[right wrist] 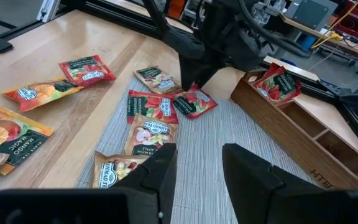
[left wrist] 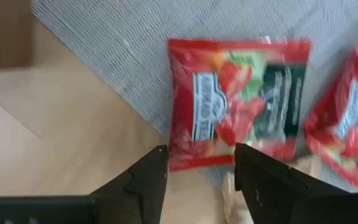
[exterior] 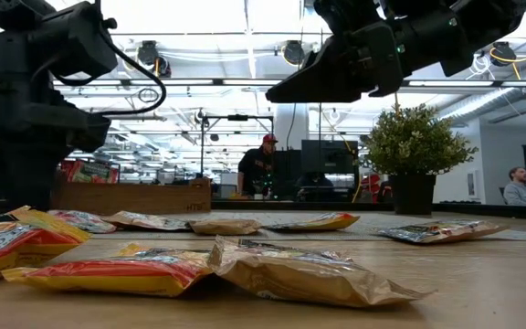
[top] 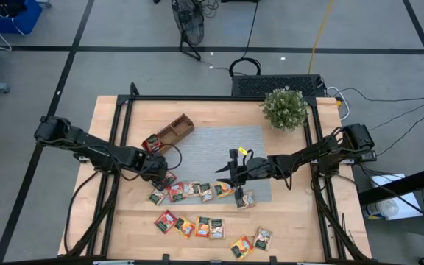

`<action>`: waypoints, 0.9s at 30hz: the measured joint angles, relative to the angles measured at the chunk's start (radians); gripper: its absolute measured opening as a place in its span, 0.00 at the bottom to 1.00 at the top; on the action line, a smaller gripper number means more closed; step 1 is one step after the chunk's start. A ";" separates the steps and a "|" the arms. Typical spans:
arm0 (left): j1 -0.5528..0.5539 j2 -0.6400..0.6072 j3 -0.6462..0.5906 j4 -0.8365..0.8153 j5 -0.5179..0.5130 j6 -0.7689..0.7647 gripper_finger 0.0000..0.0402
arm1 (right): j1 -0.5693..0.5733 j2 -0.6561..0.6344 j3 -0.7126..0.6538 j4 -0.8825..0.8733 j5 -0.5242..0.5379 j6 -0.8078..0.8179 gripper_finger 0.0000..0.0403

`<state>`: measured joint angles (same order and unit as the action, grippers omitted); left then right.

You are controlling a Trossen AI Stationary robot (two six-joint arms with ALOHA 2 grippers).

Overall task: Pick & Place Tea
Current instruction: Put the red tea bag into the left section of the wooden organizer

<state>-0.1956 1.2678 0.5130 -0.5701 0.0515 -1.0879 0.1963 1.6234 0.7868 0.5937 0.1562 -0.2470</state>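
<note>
Red sachet [left wrist: 238,102] under spread left claw [left wrist: 201,165] — far corner blurred, right claw [right wrist: 197,163] parted, empty — tray [right wrist: 303,127] cut off.

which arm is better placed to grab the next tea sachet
Probably the left: its end effector hangs open right over a red sachet at the mat's edge. The right end effector sits farther back over the mat.

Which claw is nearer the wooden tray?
Left. The left claw hovers just below the tray, open over a red sachet; the right claw is farther off, over the mat.
</note>
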 joint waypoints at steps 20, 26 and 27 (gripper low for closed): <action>0.000 0.000 0.001 0.061 -0.030 0.036 0.46 | 0.000 0.000 0.000 -0.001 0.000 -0.003 0.29; 0.000 0.000 0.001 0.071 -0.031 0.040 0.46 | 0.000 0.000 0.000 -0.001 0.000 -0.003 0.29; 0.000 0.000 0.001 0.071 -0.031 0.044 0.46 | 0.000 0.000 0.000 -0.001 0.000 -0.003 0.29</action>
<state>-0.1959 1.2682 0.5140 -0.4990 0.0208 -1.0440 0.1963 1.6234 0.7868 0.5923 0.1558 -0.2504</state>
